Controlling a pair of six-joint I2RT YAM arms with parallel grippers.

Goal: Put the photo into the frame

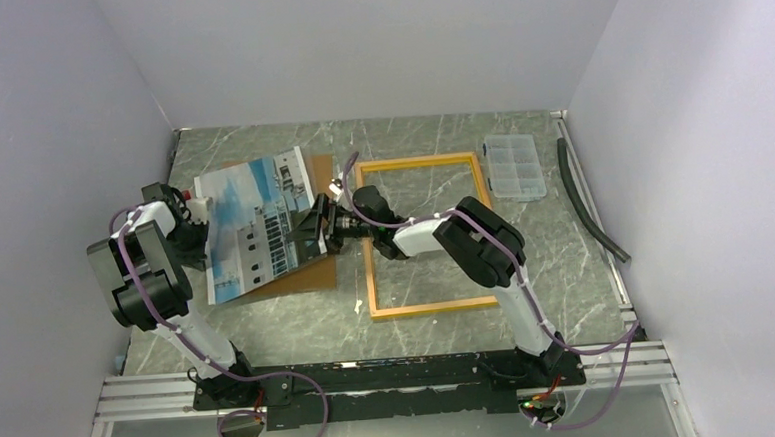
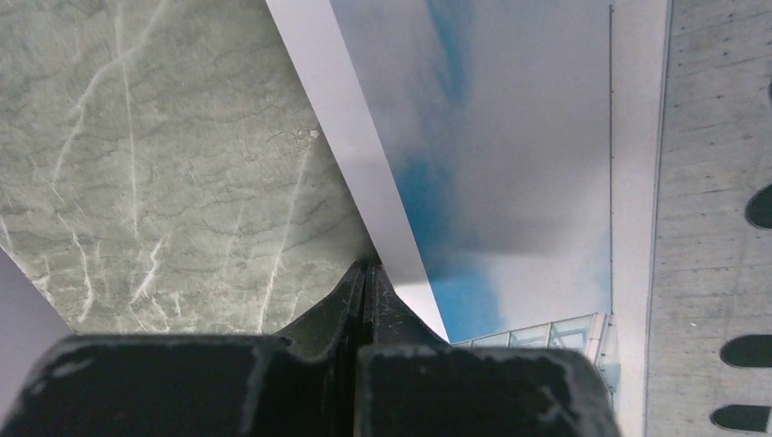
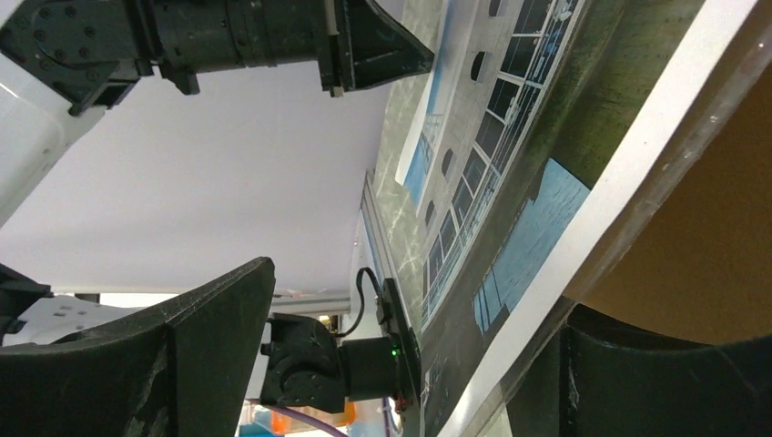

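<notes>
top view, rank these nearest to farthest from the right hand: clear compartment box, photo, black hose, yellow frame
From the right hand:
1. photo - its right edge sits inside the open hand, the rest spreads left
2. yellow frame - just right of the hand
3. clear compartment box - back right, beyond the frame
4. black hose - farthest right

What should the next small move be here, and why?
Probably close the right gripper on the photo. The left gripper is shut just beside the photo's opposite edge, with the photo tilted over the brown backing board, while the right one stands open with the sheet's edge between its fingers. A grip there would likely steady it for carrying to the yellow frame.
</notes>
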